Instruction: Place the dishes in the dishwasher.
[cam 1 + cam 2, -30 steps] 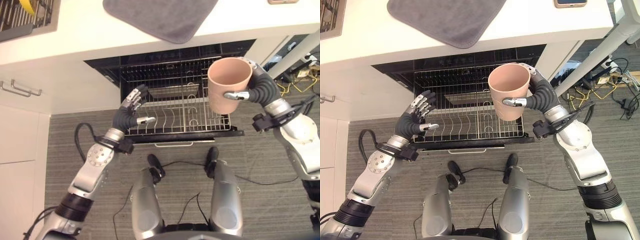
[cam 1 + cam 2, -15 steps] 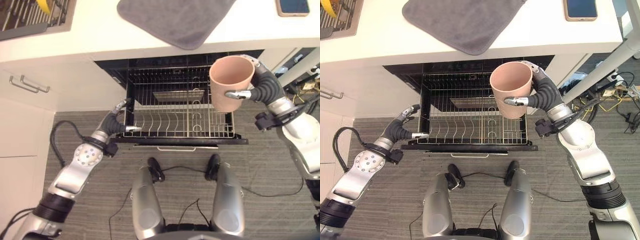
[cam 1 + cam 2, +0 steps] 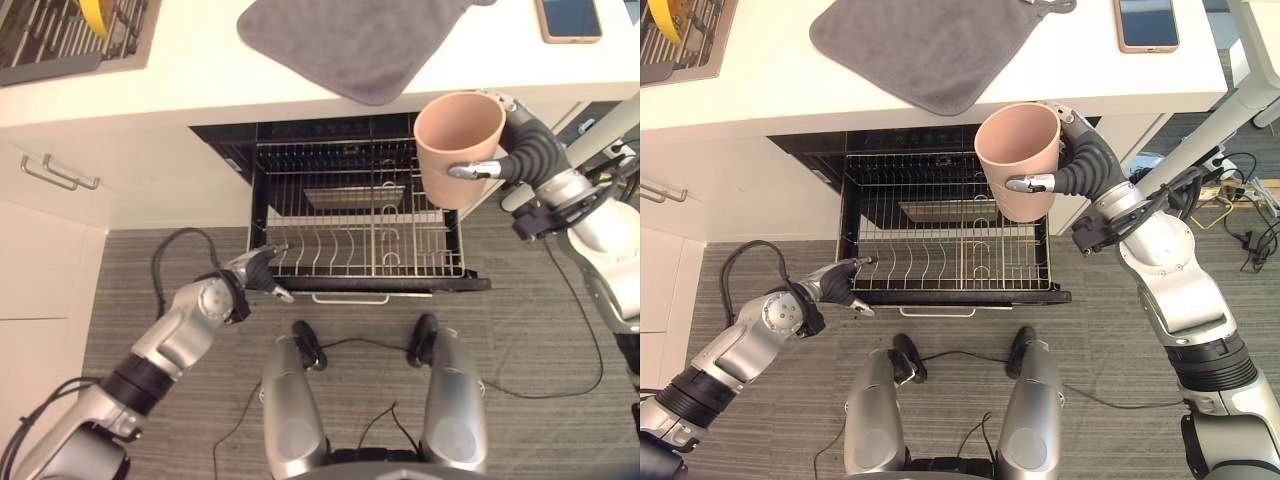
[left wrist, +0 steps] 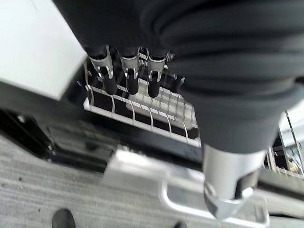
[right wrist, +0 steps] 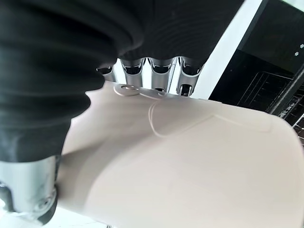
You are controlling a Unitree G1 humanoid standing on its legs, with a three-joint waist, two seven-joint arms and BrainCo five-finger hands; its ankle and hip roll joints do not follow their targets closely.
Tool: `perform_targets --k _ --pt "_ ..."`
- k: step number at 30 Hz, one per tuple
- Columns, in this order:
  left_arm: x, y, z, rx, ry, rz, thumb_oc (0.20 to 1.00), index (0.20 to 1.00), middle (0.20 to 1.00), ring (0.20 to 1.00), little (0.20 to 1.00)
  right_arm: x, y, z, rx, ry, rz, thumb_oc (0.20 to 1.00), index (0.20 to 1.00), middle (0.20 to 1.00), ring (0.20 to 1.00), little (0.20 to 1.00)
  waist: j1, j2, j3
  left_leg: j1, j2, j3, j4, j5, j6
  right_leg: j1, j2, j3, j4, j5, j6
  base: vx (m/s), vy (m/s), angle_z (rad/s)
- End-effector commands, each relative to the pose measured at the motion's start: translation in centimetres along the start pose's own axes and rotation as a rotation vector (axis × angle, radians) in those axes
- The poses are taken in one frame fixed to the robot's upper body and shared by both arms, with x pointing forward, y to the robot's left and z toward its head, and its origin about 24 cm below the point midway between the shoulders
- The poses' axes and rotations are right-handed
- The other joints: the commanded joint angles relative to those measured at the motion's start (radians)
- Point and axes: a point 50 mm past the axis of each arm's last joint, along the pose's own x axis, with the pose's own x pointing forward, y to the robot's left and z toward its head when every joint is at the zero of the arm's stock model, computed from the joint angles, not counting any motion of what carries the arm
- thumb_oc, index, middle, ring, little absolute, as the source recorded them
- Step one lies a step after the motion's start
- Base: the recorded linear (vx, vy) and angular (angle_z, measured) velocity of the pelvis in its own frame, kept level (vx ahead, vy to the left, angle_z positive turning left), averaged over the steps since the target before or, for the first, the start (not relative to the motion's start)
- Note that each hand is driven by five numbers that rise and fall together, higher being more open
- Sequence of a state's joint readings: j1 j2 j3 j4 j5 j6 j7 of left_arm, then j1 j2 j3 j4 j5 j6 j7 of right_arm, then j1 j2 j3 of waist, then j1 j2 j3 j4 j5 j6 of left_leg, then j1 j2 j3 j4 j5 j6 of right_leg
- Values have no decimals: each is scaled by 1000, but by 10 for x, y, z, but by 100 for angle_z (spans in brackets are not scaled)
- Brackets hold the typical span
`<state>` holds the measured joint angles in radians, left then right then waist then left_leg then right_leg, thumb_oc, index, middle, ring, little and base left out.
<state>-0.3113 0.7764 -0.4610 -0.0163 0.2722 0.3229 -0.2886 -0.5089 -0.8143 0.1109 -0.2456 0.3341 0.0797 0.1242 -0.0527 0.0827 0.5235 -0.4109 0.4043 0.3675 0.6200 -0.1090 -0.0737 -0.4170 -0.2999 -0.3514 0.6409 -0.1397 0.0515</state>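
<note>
Gripping the pink cup (image 3: pixel 1018 160), right robot hand (image 3: pixel 1080 170) hovers over the dishwasher rack

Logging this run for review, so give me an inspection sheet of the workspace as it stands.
Surface: white counter above the open dishwasher.
Job's things: pink cup held upright over the pulled-out wire rack.
Clutter: grey mat, phone, drying rack on the counter.
Hands: right robot hand curled round the cup; left robot hand at the rack's front corner, fingers straight.
Cables: bundle on the floor.
Surroundings: cabinet handle.
</note>
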Motion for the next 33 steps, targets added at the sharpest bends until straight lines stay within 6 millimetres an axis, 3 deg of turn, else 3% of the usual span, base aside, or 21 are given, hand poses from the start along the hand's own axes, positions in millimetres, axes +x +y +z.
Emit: perform_targets --k 1,7,12,18,25,29,30,31,32,33 --pt "-6 -18 -8 80 23 -59 1000 1000 1000 1000 1000 6 -1 22 17 -129 -19 200 200 200 200 200 -13 -21 -74 -26 37 -12 -42 157 -78 107 -3 -3 -61 -113 27 0 0 0" --pt "-4 -42 -13 66 70 -200 1000 1000 1000 1000 1000 7 -4 20 2 -119 -22 200 200 200 200 200 -15 -19 -63 -31 40 -10 -38 161 -79 109 -2 -4 -64 -110 26 0 0 0" --pt "-9 -75 -37 50 224 -418 1000 1000 1000 1000 1000 13 -7 15 -36 -86 -8 200 200 200 200 200 -15 -14 -55 -29 42 -9 -31 168 -84 121 2 -9 -68 -113 21 0 0 0" --pt "-16 -90 -48 135 289 -572 1000 1000 1000 1000 1000 15 -14 4 -78 -15 1 200 200 200 200 200 -10 -12 -52 -32 46 -12 -26 179 -88 133 5 -18 -69 -115 18 4 -6 -2" --pt "-43 -106 -64 245 358 -843 1000 1000 1000 1000 1000 10 -20 -43 -88 200 -8 200 200 200 200 200 13 2 -39 -39 45 -22 -3 187 -90 159 3 -50 -77 -120 7 -2 -9 0" --pt "-51 -114 -70 251 364 -884 1000 1000 1000 1000 1000 7 -21 -64 -85 284 -15 200 200 200 200 200 26 11 -33 -45 38 -30 8 187 -89 168 4 -60 -79 -123 2 14 -5 0" --pt "-53 -117 -70 251 352 -878 1000 1000 1000 1000 1000 6 -22 -71 -82 321 -14 200 200 200 200 200 32 13 -32 -45 31 -47 21 171 -108 176 4 -54 -73 -142 9 0 0 0" --pt "-54 -118 -71 255 347 -877 1000 1000 1000 1000 1000 5 -23 -75 -86 338 -14 200 200 200 200 200 34 18 -29 -52 34 -38 16 188 -91 171 4 -67 -75 -128 -1 56 -16 2" --pt "-55 -119 -71 259 336 -873 1000 1000 1000 1000 1000 3 -24 -80 -84 368 -13 200 200 200 200 200 40 20 -31 -51 27 -53 25 172 -108 176 3 -58 -70 -145 7 -67 2 3" --pt "-56 -120 -71 261 328 -869 1000 1000 1000 1000 1000 2 -25 -85 -81 391 -19 200 200 200 200 200 44 26 -28 -57 31 -40 19 190 -91 174 3 -73 -75 -131 -3 -7 -3 5"
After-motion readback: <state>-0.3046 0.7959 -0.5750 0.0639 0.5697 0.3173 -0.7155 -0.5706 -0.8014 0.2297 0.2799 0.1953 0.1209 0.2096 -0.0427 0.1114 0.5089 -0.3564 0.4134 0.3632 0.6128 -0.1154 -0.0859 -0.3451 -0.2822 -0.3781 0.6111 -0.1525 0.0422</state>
